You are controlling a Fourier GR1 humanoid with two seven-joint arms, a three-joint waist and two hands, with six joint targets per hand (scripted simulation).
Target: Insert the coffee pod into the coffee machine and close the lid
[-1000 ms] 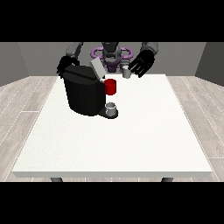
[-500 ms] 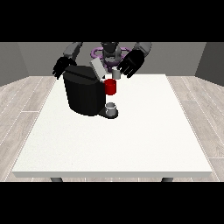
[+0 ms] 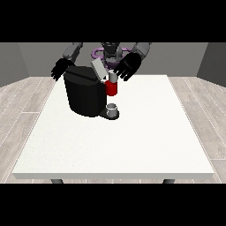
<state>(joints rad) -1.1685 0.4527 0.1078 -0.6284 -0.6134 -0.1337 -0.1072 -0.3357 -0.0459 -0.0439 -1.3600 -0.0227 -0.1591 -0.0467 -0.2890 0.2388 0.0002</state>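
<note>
Coffee pod (image 3: 113, 77) held just above coffee machine's red holder, lid (image 3: 99, 69) raised

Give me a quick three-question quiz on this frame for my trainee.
1. True or false: the machine's lid is shut.
2. What sits on the machine's base, under the red part? A) a cup B) a plate C) a spoon
3. Which hand is nearer the red part?

Key: 1. False, it stands tilted open. 2. A. 3. The hand at the view's right; the other hand is behind the machine.
</note>
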